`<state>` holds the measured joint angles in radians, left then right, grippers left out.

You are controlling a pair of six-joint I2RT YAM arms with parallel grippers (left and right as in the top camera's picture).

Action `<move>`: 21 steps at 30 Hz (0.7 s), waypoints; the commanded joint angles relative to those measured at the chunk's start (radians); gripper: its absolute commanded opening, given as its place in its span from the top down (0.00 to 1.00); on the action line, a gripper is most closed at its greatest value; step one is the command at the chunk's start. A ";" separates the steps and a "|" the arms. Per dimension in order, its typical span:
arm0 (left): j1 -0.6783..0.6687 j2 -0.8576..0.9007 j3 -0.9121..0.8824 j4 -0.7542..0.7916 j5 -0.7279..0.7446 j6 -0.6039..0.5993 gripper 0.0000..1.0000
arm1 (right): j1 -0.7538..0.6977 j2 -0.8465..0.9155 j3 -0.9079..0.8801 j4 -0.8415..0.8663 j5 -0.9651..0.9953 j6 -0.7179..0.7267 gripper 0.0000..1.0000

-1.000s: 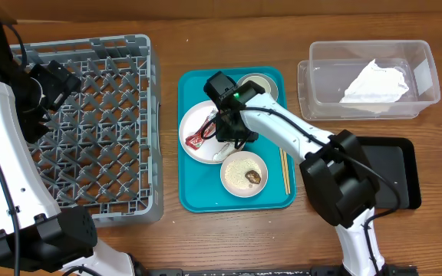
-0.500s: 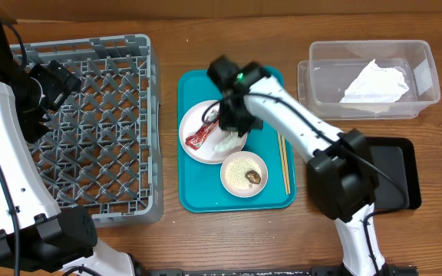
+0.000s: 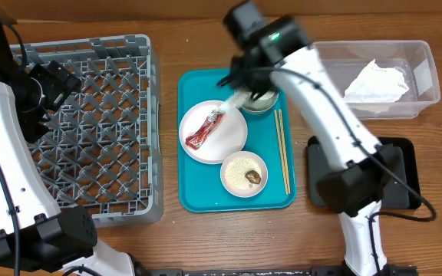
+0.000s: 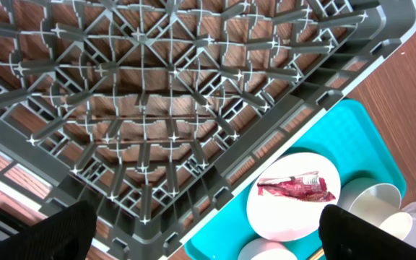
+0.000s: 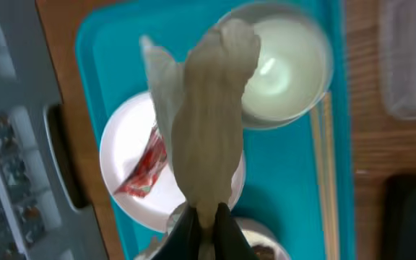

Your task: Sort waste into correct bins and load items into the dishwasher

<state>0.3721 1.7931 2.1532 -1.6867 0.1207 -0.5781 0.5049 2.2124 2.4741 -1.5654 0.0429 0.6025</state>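
The right gripper is pinched shut on the bottom edge of a napkin. The napkin hangs clear of everything below, so this looks like a lift for carrying. Judging by the task, it is waste headed for a bin.

Straight beneath this hand is the teal tray. The cup sits under the napkin's far end, and as far as the wrist view shows, it is empty. The plate is just beside the cup, on the hand's left. It carries only the red wrapper, lying flat. Nearer the arm's base than the hand is a bowl holding rice and a brown lump. The chopsticks lie side by side on the teal tray, below and a little to the hand's right.

Well off to the hand's right is the clear tub, with a second napkin already inside. That makes it the likely place for the held one. The black tray is right of the hand and further back, next to the arm's base. What shows of it is bare, and the arm hides the rest.

The left gripper stands wide apart with nothing in it. It hovers over the rack, far to the left of the working hand. The rack holds no dishes yet.
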 commanded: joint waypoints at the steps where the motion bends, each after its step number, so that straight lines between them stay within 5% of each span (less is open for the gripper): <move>1: -0.004 -0.015 0.013 0.000 0.003 -0.013 0.00 | -0.191 -0.036 0.153 0.001 0.110 -0.003 0.96; 9: -0.004 -0.015 0.013 0.000 0.003 -0.013 0.00 | -0.517 -0.007 0.109 0.115 0.101 0.012 0.96; 11: -0.004 -0.015 0.013 0.000 0.003 -0.013 0.00 | -0.555 0.012 0.099 0.121 0.071 0.011 0.86; 14: -0.004 -0.015 0.013 0.000 0.003 -0.013 0.00 | -0.589 0.047 0.073 0.126 0.016 -0.037 0.10; 15: -0.004 -0.015 0.013 0.000 0.003 -0.013 0.00 | -0.591 0.054 0.069 0.126 0.004 -0.061 0.01; 21: -0.004 -0.015 0.013 0.000 0.003 -0.013 0.00 | -0.586 0.015 0.098 0.060 -0.154 -0.106 0.00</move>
<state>0.3721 1.7931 2.1532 -1.6863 0.1204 -0.5781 -0.0845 2.2738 2.5446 -1.4879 0.0177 0.5343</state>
